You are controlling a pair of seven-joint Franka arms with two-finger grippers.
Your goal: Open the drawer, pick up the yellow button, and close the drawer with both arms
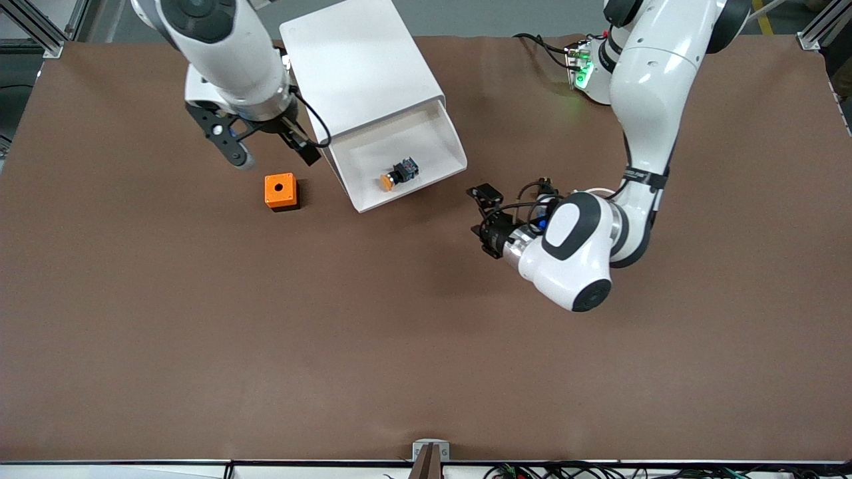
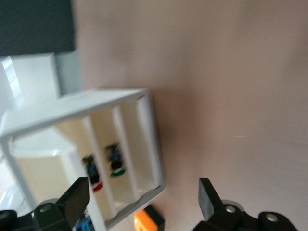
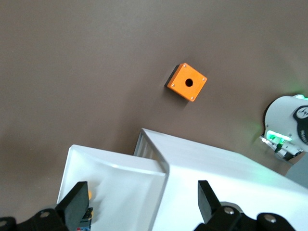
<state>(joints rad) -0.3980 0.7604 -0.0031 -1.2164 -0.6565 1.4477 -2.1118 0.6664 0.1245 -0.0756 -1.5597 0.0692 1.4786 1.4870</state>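
Note:
The white cabinet [image 1: 359, 66] stands toward the right arm's end of the table. Its top drawer [image 1: 442, 143] is pulled out, and the orange-capped button [image 1: 398, 173] lies in it. My right gripper [image 1: 275, 156] is open and empty, high over the cabinet and its open drawer, with the orange cube [image 1: 280, 191] off to the side. In the right wrist view its fingers [image 3: 74, 204] straddle the drawer's rim [image 3: 115, 163], and a bit of the button [image 3: 89, 195] shows. My left gripper [image 1: 480, 223] is open and empty, in front of the drawer. The left wrist view shows the cabinet's front [image 2: 153, 139].
The orange cube with a hole also shows in the right wrist view [image 3: 187, 83] and the left wrist view [image 2: 144, 222]. Lower drawers hold a red-capped button [image 2: 94, 179] and a green-capped one [image 2: 115, 163]. The left arm's base [image 1: 586, 70] shows a green light.

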